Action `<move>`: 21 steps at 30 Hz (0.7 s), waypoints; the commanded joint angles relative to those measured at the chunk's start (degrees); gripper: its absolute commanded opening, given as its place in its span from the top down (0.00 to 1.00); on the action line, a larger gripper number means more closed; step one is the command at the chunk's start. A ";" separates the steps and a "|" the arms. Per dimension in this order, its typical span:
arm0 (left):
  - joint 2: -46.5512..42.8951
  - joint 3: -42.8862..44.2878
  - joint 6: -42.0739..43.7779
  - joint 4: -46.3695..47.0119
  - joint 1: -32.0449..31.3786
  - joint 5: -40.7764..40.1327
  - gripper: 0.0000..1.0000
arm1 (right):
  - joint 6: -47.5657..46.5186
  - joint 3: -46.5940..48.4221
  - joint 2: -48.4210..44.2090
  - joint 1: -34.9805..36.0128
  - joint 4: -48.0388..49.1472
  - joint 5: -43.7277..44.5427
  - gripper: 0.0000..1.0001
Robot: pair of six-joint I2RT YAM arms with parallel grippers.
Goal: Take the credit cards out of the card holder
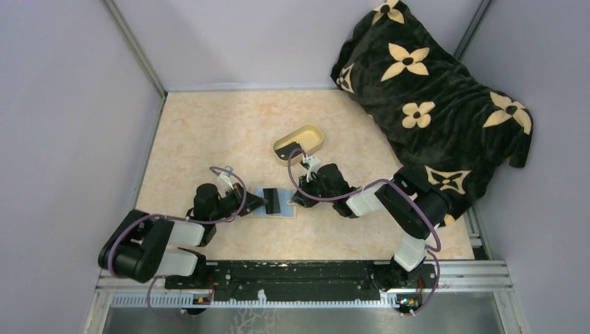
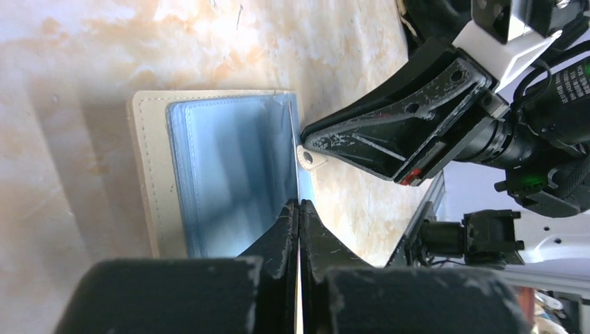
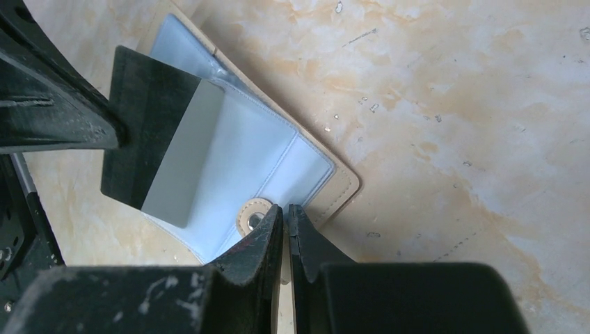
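Observation:
The card holder [image 1: 282,207] lies open on the table, blue-grey inner faces [image 2: 229,174] up and tan rim around them. My left gripper [image 2: 299,205] is shut on a black credit card [image 3: 156,132], which stands on edge over the holder's left half [image 1: 270,202]. I cannot tell whether the card's lower edge still sits in a pocket. My right gripper [image 3: 285,209] is shut on the holder's tan edge, right beside the closing tab [image 3: 252,214] with its snap. The two grippers face each other across the holder.
An oval cream-yellow dish [image 1: 299,142] stands just behind the right gripper. A black blanket with cream flowers [image 1: 431,90] is heaped at the back right. Grey walls close in the marbled table [image 1: 209,132] on three sides.

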 commanded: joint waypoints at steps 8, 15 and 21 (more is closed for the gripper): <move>-19.29 5.09 13.05 -30.31 2.23 -7.84 1.00 | -0.83 0.57 1.77 -0.87 -2.57 0.44 0.92; -27.06 2.71 8.28 -27.07 3.67 -10.22 1.00 | -0.68 1.07 -1.41 -1.12 -3.45 -0.26 0.92; -29.19 0.74 5.38 -17.02 3.71 -13.13 1.00 | 9.72 0.96 -7.94 -5.96 7.23 -16.40 0.94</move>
